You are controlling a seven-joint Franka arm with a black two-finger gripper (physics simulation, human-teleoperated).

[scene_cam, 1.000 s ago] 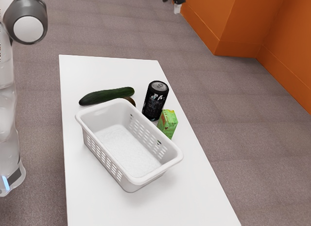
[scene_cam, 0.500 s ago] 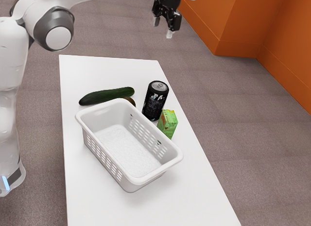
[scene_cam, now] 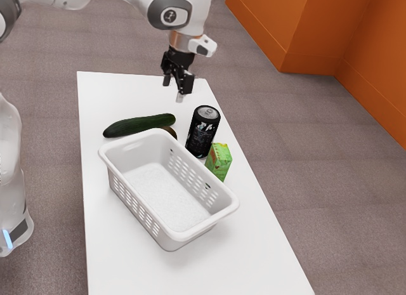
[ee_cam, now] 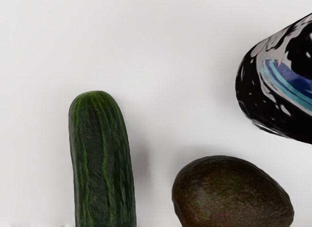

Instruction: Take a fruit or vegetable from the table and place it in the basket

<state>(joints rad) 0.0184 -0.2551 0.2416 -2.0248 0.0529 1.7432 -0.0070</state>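
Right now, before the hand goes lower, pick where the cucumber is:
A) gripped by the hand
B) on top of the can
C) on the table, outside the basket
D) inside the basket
C: the cucumber lies on the table outside the basket, away from the open hand.

On the table [scene_cam: 127, 266], the avocado [ee_cam: 231, 195] lies between the cucumber [scene_cam: 139, 125] and the can [scene_cam: 203, 131]. The box [scene_cam: 219, 162] stands beside the basket [scene_cam: 184, 235].
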